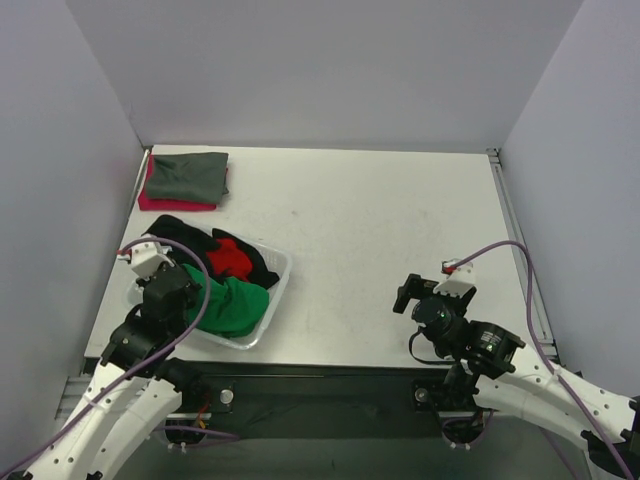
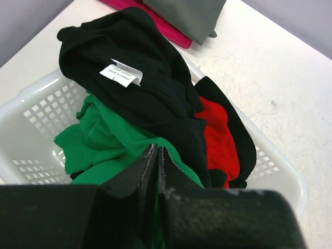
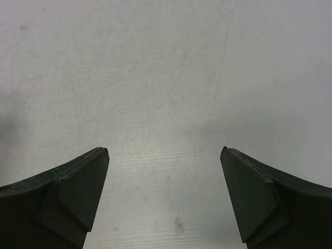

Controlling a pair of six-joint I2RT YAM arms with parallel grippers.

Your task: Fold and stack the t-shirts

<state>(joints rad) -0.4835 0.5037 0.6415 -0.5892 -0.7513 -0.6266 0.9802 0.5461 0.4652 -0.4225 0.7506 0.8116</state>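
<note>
green tee [image 2: 98,140] sits in the basket [image 2: 36,119], partly under the black tee [image 2: 140,93]. left gripper [image 2: 157,155] jaws are pressed together right at the green cloth; i can't tell if any is caught. right gripper [image 3: 165,155] is spread wide, holding nothing. risk i see: lifting drags the black one or the light basket along, or a thin pinch slips.
</note>
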